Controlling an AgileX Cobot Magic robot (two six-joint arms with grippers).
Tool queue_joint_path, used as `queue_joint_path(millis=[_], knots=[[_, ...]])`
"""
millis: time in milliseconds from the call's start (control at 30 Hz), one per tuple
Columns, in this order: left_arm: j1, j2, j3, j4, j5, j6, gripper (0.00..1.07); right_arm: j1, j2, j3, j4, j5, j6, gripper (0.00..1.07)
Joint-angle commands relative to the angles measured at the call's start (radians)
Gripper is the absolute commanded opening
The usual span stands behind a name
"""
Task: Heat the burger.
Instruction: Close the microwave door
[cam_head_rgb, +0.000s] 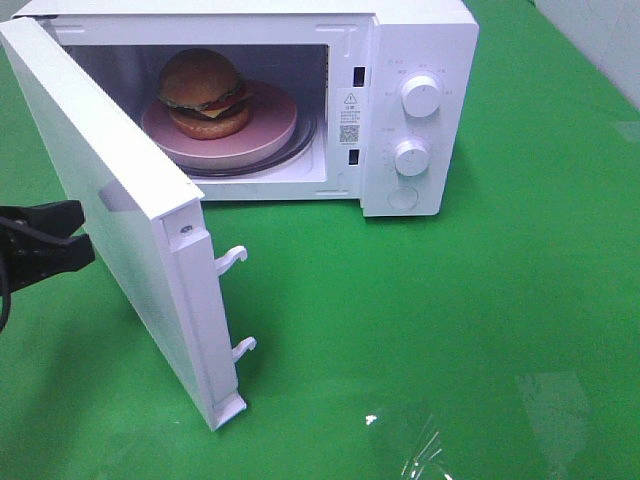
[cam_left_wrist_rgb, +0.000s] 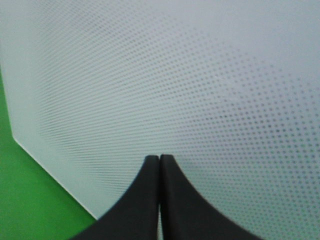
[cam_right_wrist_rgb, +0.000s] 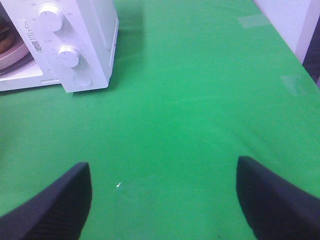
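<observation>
Left gripper (cam_left_wrist_rgb: 159, 161): the 2 black fingers are pressed together with no gap and hold nothing. Their tips sit right up against the dotted outer panel of the microwave door (cam_head_rgb: 110, 230); actual contact cannot be confirmed. The door stands swung wide open, with 2 white latch hooks (cam_head_rgb: 232, 258) projecting from its free edge. Right gripper (cam_right_wrist_rgb: 164, 167): jaws spread wide and empty, poised over bare green table cover (cam_head_rgb: 480, 320). It does not appear in the exterior high view. The burger (cam_head_rgb: 203, 92) lies inside the cavity of the white microwave (cam_head_rgb: 420, 40), upright, with its glossy brown bun on top and its lettuce and tomato layers showing at the side. It rests on a pink round plate (cam_head_rgb: 270, 130), which sits on the glass turntable (cam_head_rgb: 305, 150). Relative to the left gripper, the burger is on the opposite side of the open door, beyond the fingertips and well apart from them, with the door panel between. Relative to the right gripper, the burger is well apart, past a stretch of green cover and behind the microwave's front. The control panel, with 2 round knobs (cam_head_rgb: 421, 97), is the nearest part of the oven to that gripper.
</observation>
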Motion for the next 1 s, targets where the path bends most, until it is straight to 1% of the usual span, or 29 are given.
queue_joint_path(millis=[33,67,133,167,200,233,267,333,367,400,433,467,500,567,600,633,667,700,733,767,800,833,900,1000], knots=[[-0.037,0.026,-0.034,-0.013,-0.026,0.005,0.0,-0.001,-0.025,0.001,0.003,-0.008,-0.009,0.76],[-0.067,0.05,-0.06,-0.027,-0.026,0.006,0.0,-0.001,-0.025,0.001,0.003,-0.008,-0.009,0.76],[-0.081,0.06,-0.076,-0.038,-0.026,0.007,0.0,-0.001,-0.025,0.001,0.003,-0.008,-0.009,0.76],[-0.114,0.084,-0.109,-0.066,-0.024,0.017,0.0,-0.001,-0.025,0.001,0.003,-0.008,-0.009,0.76],[-0.114,0.084,-0.109,-0.066,-0.024,0.017,0.0,-0.001,-0.025,0.001,0.003,-0.008,-0.009,0.76],[-0.141,0.105,-0.138,-0.092,-0.011,0.022,0.0,-0.001,-0.025,0.001,0.003,-0.008,-0.009,0.76],[-0.141,0.105,-0.138,-0.092,-0.011,0.022,0.0,-0.001,-0.025,0.001,0.003,-0.008,-0.009,0.76],[-0.177,0.135,-0.184,-0.118,-0.009,0.028,0.0,-0.001,-0.025,0.001,0.003,-0.008,-0.009,0.76],[-0.177,0.135,-0.184,-0.118,-0.009,0.028,0.0,-0.001,-0.025,0.001,0.003,-0.008,-0.009,0.76],[-0.199,0.15,-0.218,-0.131,-0.001,0.027,0.0,-0.001,-0.025,0.001,0.003,-0.008,-0.009,0.76],[-0.199,0.15,-0.218,-0.131,-0.001,0.027,0.0,-0.001,-0.025,0.001,0.003,-0.008,-0.009,0.76],[-0.221,0.163,-0.255,-0.146,0.026,0.028,0.0,-0.001,-0.025,0.001,0.003,-0.008,-0.009,0.76],[-0.221,0.163,-0.255,-0.146,0.026,0.028,0.0,-0.001,-0.025,0.001,0.003,-0.008,-0.009,0.76],[-0.252,0.185,-0.322,-0.159,0.084,0.053,0.0,-0.001,-0.025,0.001,0.003,-0.008,-0.009,0.76],[-0.252,0.185,-0.322,-0.159,0.084,0.053,0.0,-0.001,-0.025,0.001,0.003,-0.008,-0.009,0.76],[-0.267,0.197,-0.364,-0.168,0.117,0.08,0.0,-0.001,-0.025,0.001,0.003,-0.008,-0.009,0.76],[-0.267,0.197,-0.364,-0.168,0.117,0.08,0.0,-0.001,-0.025,0.001,0.003,-0.008,-0.009,0.76],[-0.276,0.209,-0.409,-0.181,0.149,0.104,0.0,-0.001,-0.025,0.001,0.003,-0.008,-0.009,0.76],[-0.278,0.218,-0.429,-0.185,0.161,0.11,0.0,-0.001,-0.025,0.001,0.003,-0.008,-0.009,0.76],[-0.278,0.218,-0.429,-0.185,0.161,0.11,0.0,-0.001,-0.025,0.001,0.003,-0.008,-0.009,0.76],[-0.278,0.233,-0.466,-0.185,0.181,0.108,0.0,-0.001,-0.025,0.001,0.003,-0.008,-0.009,0.76],[-0.278,0.233,-0.466,-0.185,0.181,0.108,0.0,-0.001,-0.025,0.001,0.003,-0.008,-0.009,0.76],[-0.278,0.265,-0.543,-0.19,0.219,0.109,0.0,-0.001,-0.025,0.001,0.003,-0.008,-0.009,0.76],[-0.278,0.271,-0.563,-0.19,0.231,0.109,0.0,-0.001,-0.025,0.001,0.003,-0.008,-0.009,0.76]])
